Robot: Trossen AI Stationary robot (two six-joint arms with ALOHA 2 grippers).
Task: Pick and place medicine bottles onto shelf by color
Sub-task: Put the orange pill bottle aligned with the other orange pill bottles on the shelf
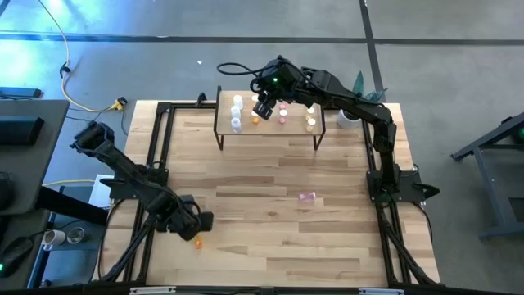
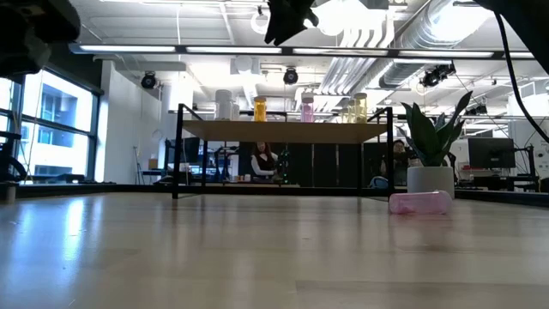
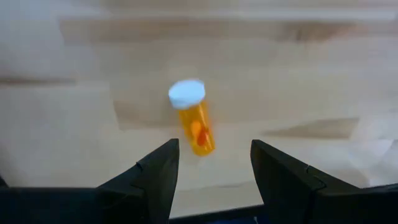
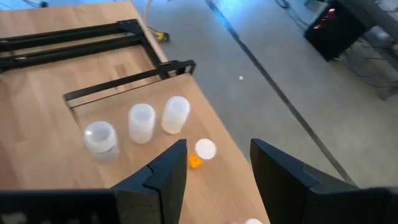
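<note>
Left hand (image 3: 214,180) spread, empty, over a small orange white-capped medicine bottle (image 3: 194,122) lying near the bench's front-left corner. Right hand (image 4: 217,180) spread, empty, above the low wood-topped black-legged shelf (image 1: 268,127) by the far edge, over an upright orange bottle (image 4: 200,153).

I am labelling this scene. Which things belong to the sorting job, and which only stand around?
Job: shelf; bottles on shelf; orange bottle before open left gripper; pink bottle on table.
Around: potted plant; cables on the floor.

On the shelf (image 1: 270,129) stand my sorted bottles: three clear (image 4: 142,122), one orange (image 4: 198,155), pink (image 1: 283,114), yellow (image 1: 311,120). An orange bottle (image 3: 194,121) lies on the bench; a pink one (image 1: 306,197) lies mid-bench.
</note>
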